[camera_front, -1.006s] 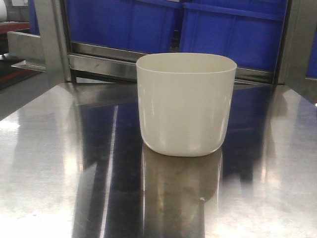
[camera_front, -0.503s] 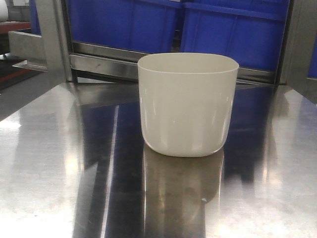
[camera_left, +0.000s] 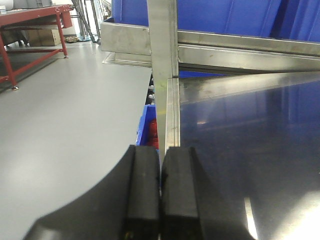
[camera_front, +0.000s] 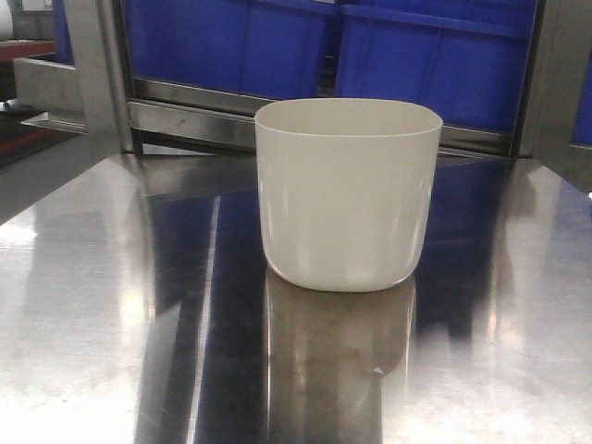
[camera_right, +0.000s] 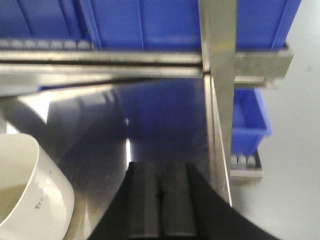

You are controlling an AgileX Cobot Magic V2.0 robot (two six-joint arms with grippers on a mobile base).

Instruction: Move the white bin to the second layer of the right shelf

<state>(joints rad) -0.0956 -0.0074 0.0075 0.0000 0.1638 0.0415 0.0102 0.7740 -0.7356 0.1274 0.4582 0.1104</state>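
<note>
Shifting a hair leftward in the front view versus half a second ago, the white bin (camera_front: 348, 194) is standing upright on the surface (camera_front: 92, 305), centred toward its back edge, untouched. Both the left gripper (camera_left: 160, 195) and right gripper (camera_right: 161, 200) are hanging near opposite side edges, jaws pressed together, empty. Judgement: both should be opening before closing on opposite walls, keeping it level.

Black left tool (camera_left: 160, 156), right tool (camera_right: 161, 170) (blocky)

A white bin (camera_front: 348, 199) of smooth, glossy plastic is shown on a mirror-polished steel tabletop (camera_front: 111, 305), backed by blue plastic crates (camera_front: 425, 65) and dull metal shelf bars (camera_front: 185, 116).
</note>
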